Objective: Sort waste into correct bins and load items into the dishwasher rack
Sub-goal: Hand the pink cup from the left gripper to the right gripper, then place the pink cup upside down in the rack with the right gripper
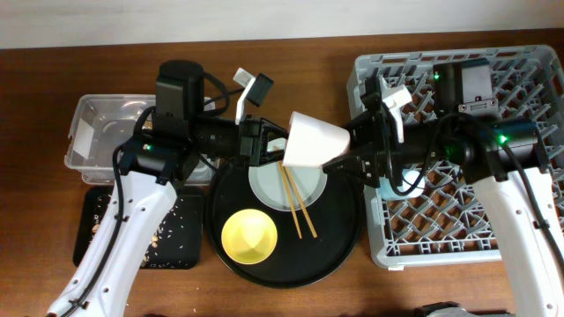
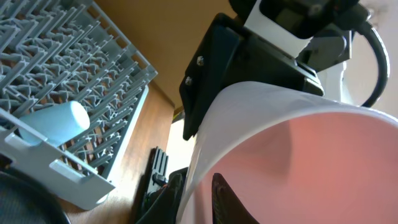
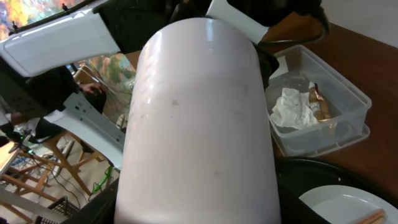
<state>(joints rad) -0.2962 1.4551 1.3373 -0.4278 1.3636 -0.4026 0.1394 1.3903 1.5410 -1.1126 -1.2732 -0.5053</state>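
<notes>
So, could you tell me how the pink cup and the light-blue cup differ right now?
The pink cup is pale pink, the light-blue cup pale blue. The pink cup is held in the air over the round black tray; the light-blue cup rests in the dishwasher rack. Both are small, plain cups.

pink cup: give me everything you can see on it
The pink cup is small, smooth, plastic-looking, pale pink outside, pinker inside, apparently empty. It's on its side in the air above the round black tray, mouth toward the left gripper, base toward the right gripper. A left finger sits inside the rim; which gripper bears it is unclear.
</notes>
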